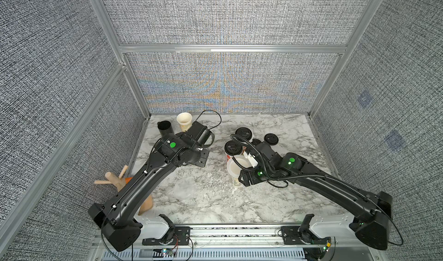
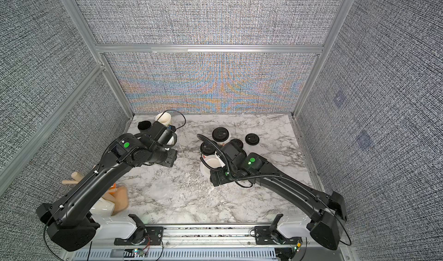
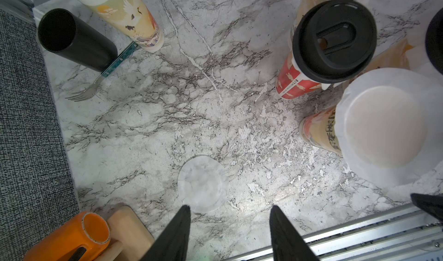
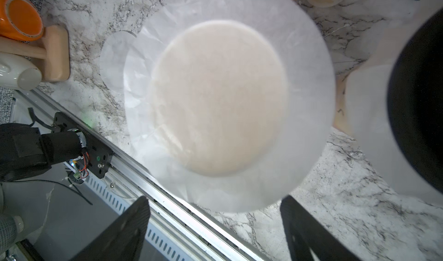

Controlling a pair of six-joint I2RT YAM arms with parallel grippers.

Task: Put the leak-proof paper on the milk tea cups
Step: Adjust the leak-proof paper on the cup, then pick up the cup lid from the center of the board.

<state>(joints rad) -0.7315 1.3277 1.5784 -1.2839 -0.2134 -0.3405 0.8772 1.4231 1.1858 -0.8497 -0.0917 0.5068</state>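
Plainly the left end effector [image 3: 230,208], jaws apart and empty, is nearer the loose paper sheet [image 3: 202,183], flat on the table [image 3: 143,127] just beyond its tips. The right end effector [image 4: 214,197], also apart, hangs over a covered cup [image 3: 318,132]; a bare cup [image 1: 184,121] stands far left.

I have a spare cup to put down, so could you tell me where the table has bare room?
Bare marble runs along the front rail, from the loose paper sheet to the right arm, and in the back corner beyond the loose black lid. It is crowded around the lidded cups and the paper-covered cup, and by the black mug.
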